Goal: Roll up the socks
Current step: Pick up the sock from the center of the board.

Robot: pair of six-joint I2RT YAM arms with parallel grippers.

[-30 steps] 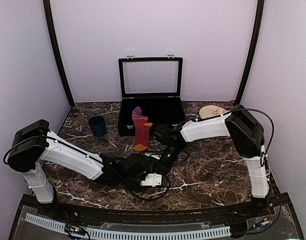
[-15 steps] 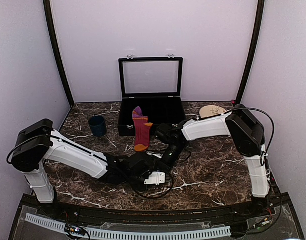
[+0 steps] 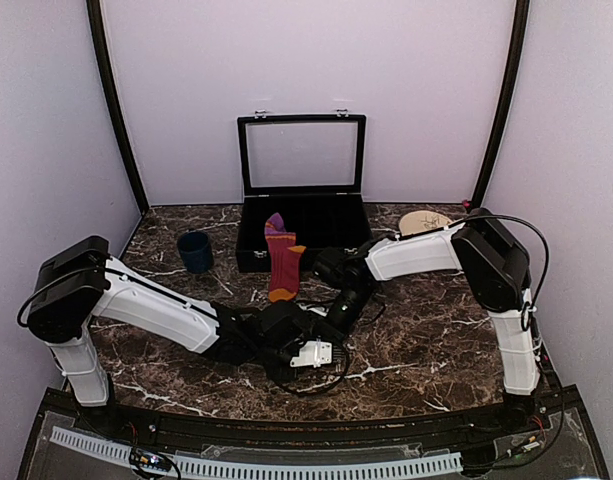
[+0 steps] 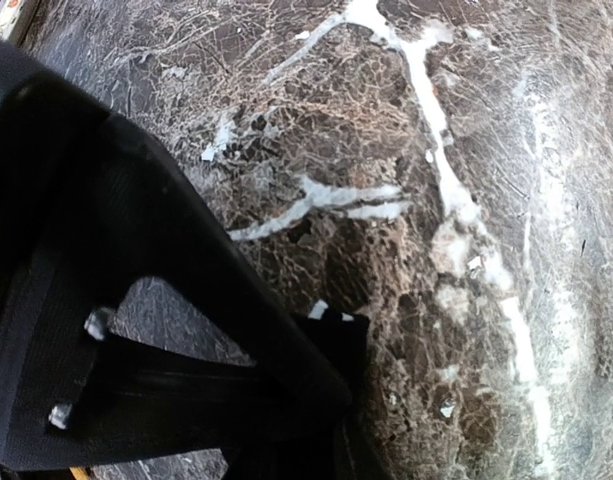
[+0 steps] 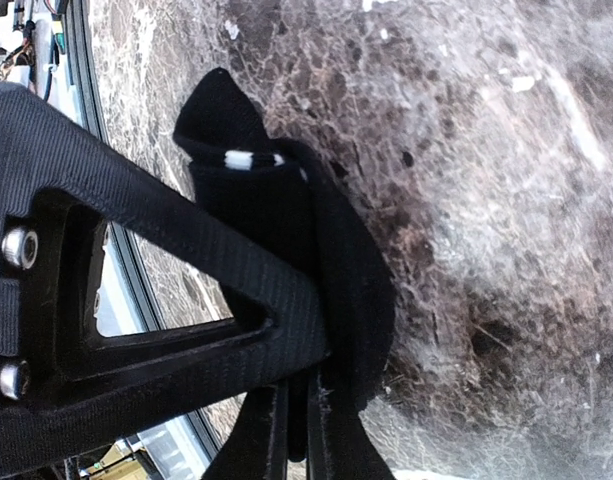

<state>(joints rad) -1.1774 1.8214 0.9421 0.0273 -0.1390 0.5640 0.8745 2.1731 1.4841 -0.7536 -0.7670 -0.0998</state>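
Desk [image 3: 416, 330]: dark marble, white veining; walls [image 3: 186, 100] pale lilac. Right gripper [image 5: 311, 385] clenched on folded black sock [image 5: 286, 220], soft fabric, mid-desk; left gripper [image 4: 326, 410] touching it, closure not discernible. Maroon sock [image 3: 283, 262] draped over the black case [image 3: 316, 215] rim.

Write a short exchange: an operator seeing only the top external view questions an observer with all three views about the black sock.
Operator: The arms hide the black sock. Is it gripped?
Observer: Yes, the right gripper pinches it, per the right wrist view.
Operator: Lying flat?
Observer: No, bunched in folds, one white stripe showing.
Operator: And the left gripper?
Observer: One finger covers a corner of the sock; its jaws are unclear.
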